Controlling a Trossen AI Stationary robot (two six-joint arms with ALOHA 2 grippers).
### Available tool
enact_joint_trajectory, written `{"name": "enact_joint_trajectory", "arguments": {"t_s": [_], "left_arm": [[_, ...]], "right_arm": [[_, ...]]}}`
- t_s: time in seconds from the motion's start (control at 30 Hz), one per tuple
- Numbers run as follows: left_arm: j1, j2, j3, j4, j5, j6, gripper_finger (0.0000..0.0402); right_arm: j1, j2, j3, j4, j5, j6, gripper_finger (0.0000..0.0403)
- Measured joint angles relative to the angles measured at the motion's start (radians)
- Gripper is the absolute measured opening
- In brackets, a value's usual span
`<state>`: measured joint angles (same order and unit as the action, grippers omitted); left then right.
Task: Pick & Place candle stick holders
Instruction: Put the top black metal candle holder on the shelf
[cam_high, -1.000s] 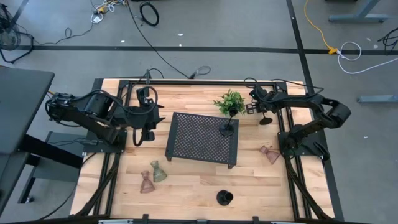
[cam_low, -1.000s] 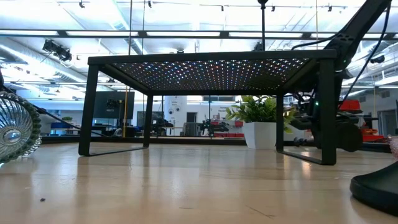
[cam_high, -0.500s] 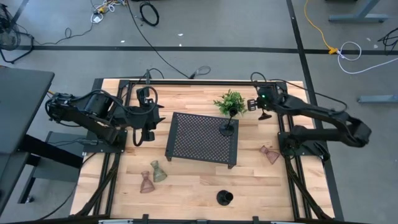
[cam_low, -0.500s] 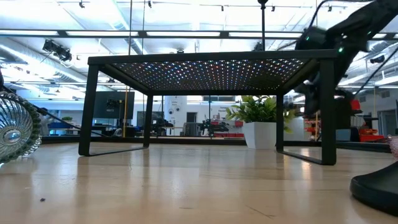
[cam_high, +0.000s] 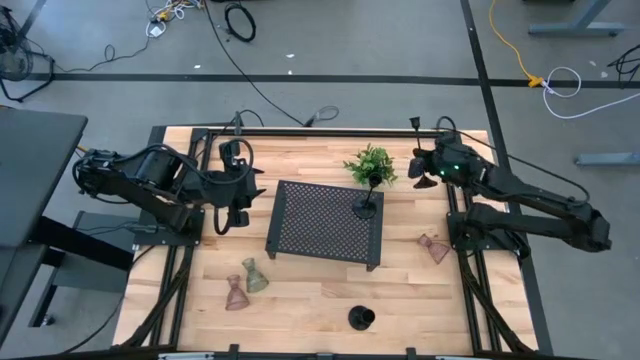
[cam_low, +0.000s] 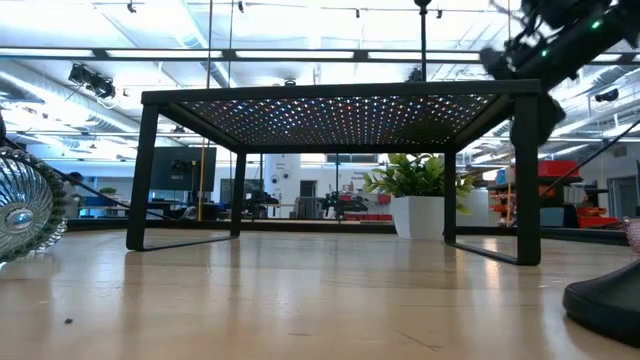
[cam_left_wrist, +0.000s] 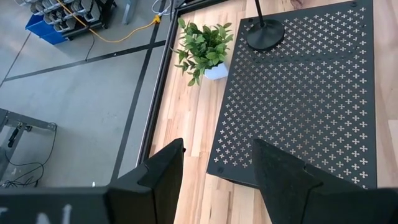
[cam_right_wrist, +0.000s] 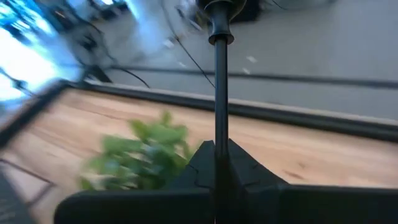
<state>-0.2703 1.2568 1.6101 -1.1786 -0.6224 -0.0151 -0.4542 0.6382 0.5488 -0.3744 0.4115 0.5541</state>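
In the right wrist view the leafy plant (cam_right_wrist: 140, 152) is smeared to a green blur, and the thin black candle stick holder stem (cam_right_wrist: 220, 87) vanishes between the closed fingers (cam_right_wrist: 249, 171), its base hidden. The low view cuts a ribbed glass holder (cam_low: 28, 205) at the left edge and a black round base (cam_low: 608, 300) at the right corner. In the high view, the small dark object (cam_high: 422, 178) beside the right arm near the counter's far right corner is the candle stick holder in the closed right gripper.
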Motion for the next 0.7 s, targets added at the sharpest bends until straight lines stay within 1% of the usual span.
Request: {"name": "enact_joint_trajectory", "arguments": {"t_s": [0.2,0.5,0.7], "left_arm": [[0.0,0.0,0.0,0.0,0.0,0.001,0.0192],[0.0,0.0,0.0,0.0,0.0,0.001,0.0192],[0.0,0.0,0.0,-0.001,0.0,0.002,0.0193]], "right_arm": [[0.114,-0.05,0.0,0.126,0.0,-0.052,0.0001],[0.27,-0.057,0.002,0.317,0.015,-0.154,0.0001],[0.399,-0.057,0.002,0.472,0.028,-0.246,0.0001]]}}
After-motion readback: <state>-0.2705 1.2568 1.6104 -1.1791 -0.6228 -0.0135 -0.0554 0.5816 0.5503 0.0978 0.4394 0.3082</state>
